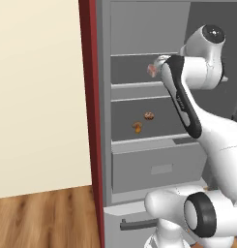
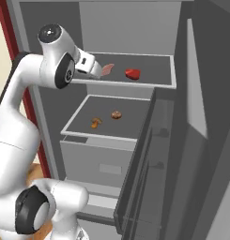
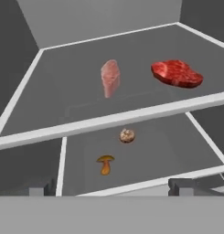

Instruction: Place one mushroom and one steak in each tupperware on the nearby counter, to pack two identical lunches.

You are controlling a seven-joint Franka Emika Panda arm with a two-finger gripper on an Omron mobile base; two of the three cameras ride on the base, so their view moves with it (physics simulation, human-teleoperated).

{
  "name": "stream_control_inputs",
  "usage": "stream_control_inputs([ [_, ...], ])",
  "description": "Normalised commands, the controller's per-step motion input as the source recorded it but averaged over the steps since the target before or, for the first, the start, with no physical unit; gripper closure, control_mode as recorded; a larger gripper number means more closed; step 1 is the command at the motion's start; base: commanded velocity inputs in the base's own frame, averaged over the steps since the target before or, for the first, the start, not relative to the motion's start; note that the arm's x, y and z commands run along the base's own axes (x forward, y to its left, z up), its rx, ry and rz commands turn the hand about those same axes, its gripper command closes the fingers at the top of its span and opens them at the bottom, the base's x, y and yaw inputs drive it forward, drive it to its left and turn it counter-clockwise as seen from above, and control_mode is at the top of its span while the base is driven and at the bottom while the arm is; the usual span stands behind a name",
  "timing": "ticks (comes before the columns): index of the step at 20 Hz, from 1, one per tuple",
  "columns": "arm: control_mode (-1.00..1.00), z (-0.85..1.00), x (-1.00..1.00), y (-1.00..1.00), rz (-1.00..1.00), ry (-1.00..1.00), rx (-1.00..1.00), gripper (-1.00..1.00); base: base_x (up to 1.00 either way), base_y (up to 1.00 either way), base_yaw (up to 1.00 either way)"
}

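Open grey fridge (image 2: 182,117), gripper (image 3: 111,186) hanging in front of the upper shelf (image 3: 63,91), fingers spread wide, holding nothing. On that shelf ahead: a flat marbled red steak (image 3: 177,73) and a paler pinkish one (image 3: 110,77). Lower shelf (image 3: 168,151) has an orange-brown stemmed mushroom (image 3: 105,163) and a rounder lumpy one (image 3: 127,135).
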Motion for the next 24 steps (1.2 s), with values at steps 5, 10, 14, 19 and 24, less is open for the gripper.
stream_control_inputs([
  [5,-1.0,-0.05,0.41,-0.02,-0.07,0.1,0.0,-1.0,0.0,0.0,0.0],
  [10,-1.0,-0.25,0.36,-0.13,0.0,0.15,0.0,-1.0,0.0,0.0,0.0],
  [14,-1.0,-0.18,0.75,-0.1,-0.01,0.16,0.0,-1.0,0.0,0.0,0.0],
  [19,-1.0,-0.2,0.89,-0.02,-0.01,0.1,-0.01,-1.0,0.0,0.0,0.0],
  [24,-1.0,-0.36,0.8,-0.03,0.0,0.01,-0.05,-1.0,0.0,0.0,0.0],
])
